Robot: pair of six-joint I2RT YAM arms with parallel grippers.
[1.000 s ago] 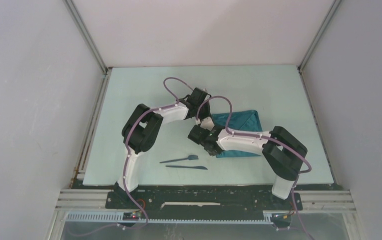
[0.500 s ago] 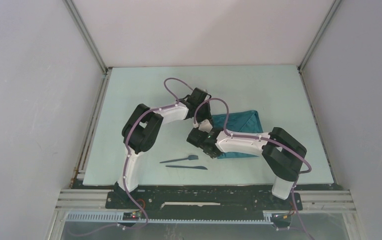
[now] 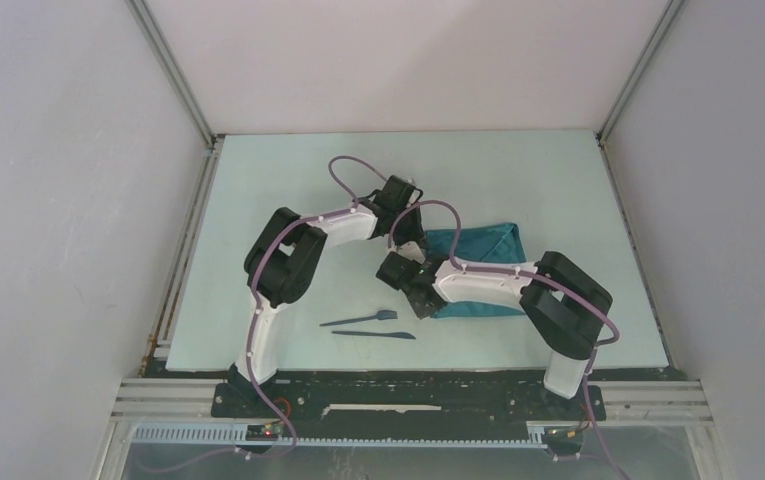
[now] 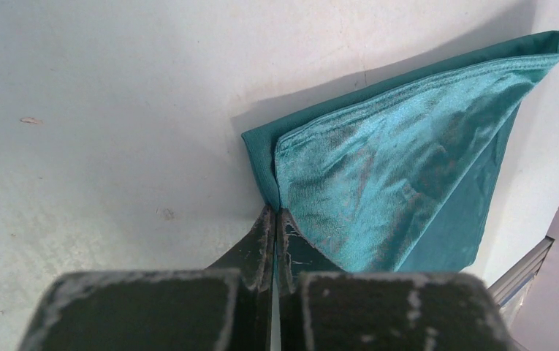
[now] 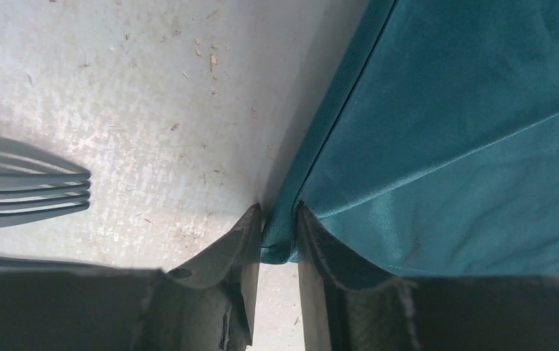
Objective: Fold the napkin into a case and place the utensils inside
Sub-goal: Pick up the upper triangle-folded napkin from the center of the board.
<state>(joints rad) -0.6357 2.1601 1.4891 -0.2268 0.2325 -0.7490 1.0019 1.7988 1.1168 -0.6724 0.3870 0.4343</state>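
Folding is partly done: napkin (image 3: 473,250), 3 o'clock on counter (image 3: 288,180), is pinched in closed left claw (image 4: 275,219); right claw (image 5: 278,227) straddles its corner, grip undetermined. Fork (image 3: 360,319) and knife (image 3: 376,334), 7 o'clock, are not yet inserted.

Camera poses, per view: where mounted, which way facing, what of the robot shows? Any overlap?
Top external: above and behind the bases, looking down at the table; both arms show.
Left wrist: on the left arm, looking along the shut left gripper pinching a napkin corner.
Right wrist: looking down past the right gripper, fingers straddling the napkin's edge; fork alongside.
Shared: all three see the napkin.
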